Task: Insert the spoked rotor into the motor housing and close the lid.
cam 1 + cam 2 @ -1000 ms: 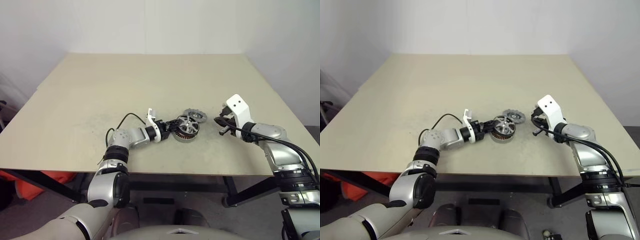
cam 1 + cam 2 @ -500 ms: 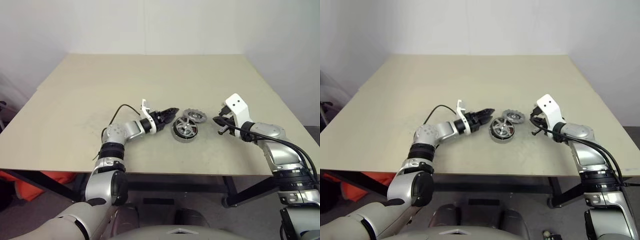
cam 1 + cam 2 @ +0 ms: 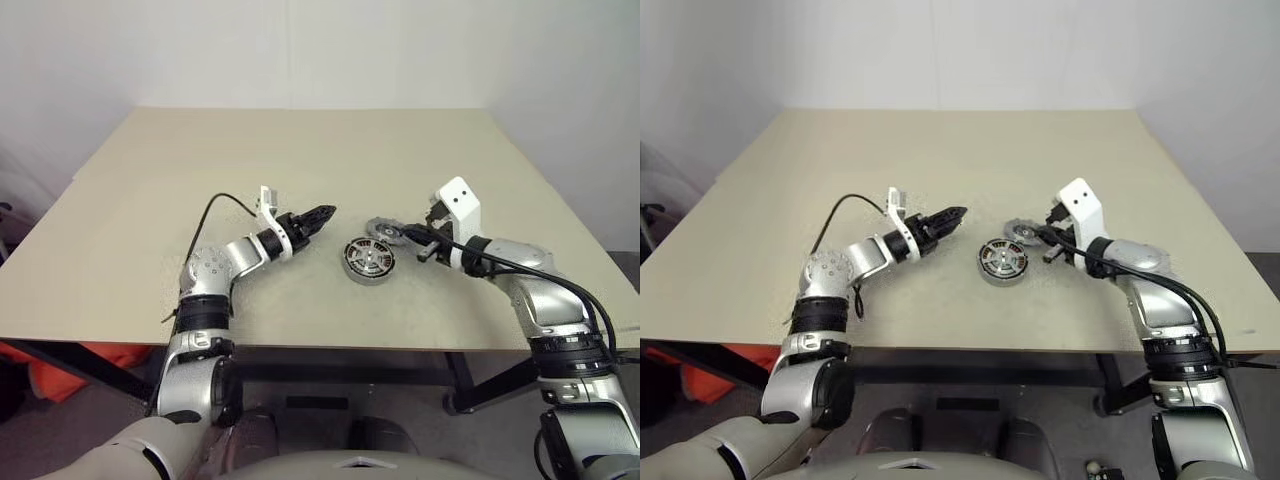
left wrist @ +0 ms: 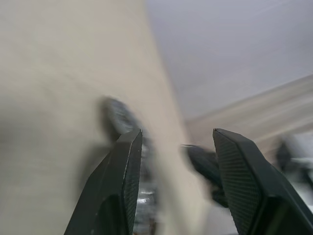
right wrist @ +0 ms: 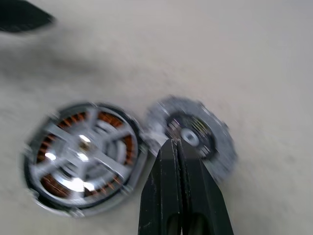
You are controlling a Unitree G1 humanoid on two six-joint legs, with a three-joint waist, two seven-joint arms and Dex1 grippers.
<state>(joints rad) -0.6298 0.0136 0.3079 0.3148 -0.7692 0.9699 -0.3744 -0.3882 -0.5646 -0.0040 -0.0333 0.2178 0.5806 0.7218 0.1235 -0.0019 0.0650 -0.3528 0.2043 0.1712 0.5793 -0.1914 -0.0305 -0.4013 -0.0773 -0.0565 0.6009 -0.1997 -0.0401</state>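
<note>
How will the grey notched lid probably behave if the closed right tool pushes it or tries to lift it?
The lid looks like stiff metal, so it probably will not bend. It lies flat on the smooth table, so a push likely slides it, not rolls it. Being thin and low, it may be hard to pinch by its edge.

This looks like a robot test room or a small lab, not a home. A plain beige table [image 3: 300, 160] with black metal legs [image 3: 470, 385] stands against bare white walls [image 3: 300, 50] that meet in a corner behind it. The table top carries nothing domestic, only a few loose motor parts: a motor housing [image 3: 368, 260] with copper windings and a grey toothed lid [image 3: 385, 232] next to it. The surface is dusty and a little scratched around them. Under the left edge of the table there is something orange [image 3: 50, 375] on the grey floor [image 3: 1060, 440], but I cannot tell what it is.
</note>
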